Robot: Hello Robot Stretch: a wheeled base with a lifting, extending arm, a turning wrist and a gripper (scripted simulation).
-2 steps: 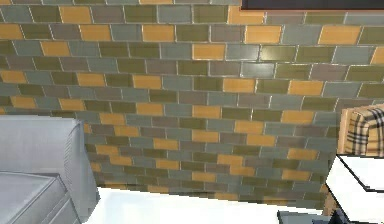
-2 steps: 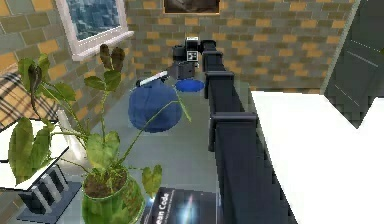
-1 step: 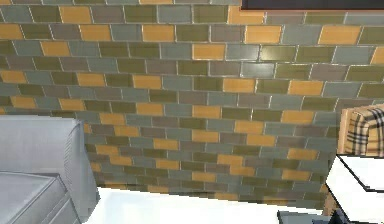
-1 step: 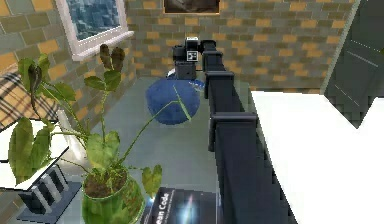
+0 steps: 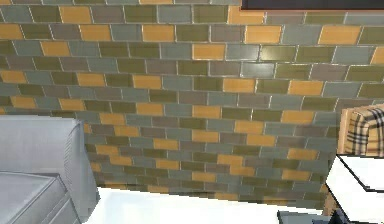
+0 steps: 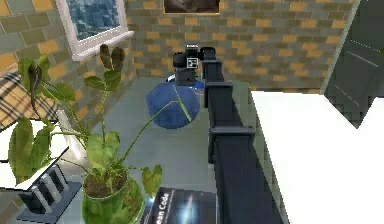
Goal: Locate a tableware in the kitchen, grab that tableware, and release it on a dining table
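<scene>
**Sam:** Well, where is the claw [image 6: 180, 60]?

**Mia:** In the arm side view, at the far end of the long dark square arm [image 6: 232, 150]. It is up near the brick wall [image 6: 290, 45] of grey, green and orange blocks.

**Sam:** Does it hold something?

**Mia:** I cannot tell. A big round blue thing [image 6: 170, 108] shows right at it or behind it.

**Sam:** Is that the tableware?

**Mia:** I cannot tell that either. It looks round, so I see no long side and no way that it points.

**Sam:** What is around it?

**Mia:** A flat white table top [image 6: 320, 150] lies just right of the arm. A leafy green plant in a green pot [image 6: 105, 190] stands at the left, near a white-framed window [image 6: 100, 25].

**Sam:** And in the forward view?

**Mia:** The brick wall [image 5: 180, 90] again. There is a soft grey seat [image 5: 40, 170] at the left. A checked tan cushion [image 5: 365, 130] and a small white table [image 5: 360, 180] are at the right. The pale floor [image 5: 200, 210] is at the bottom.
</scene>
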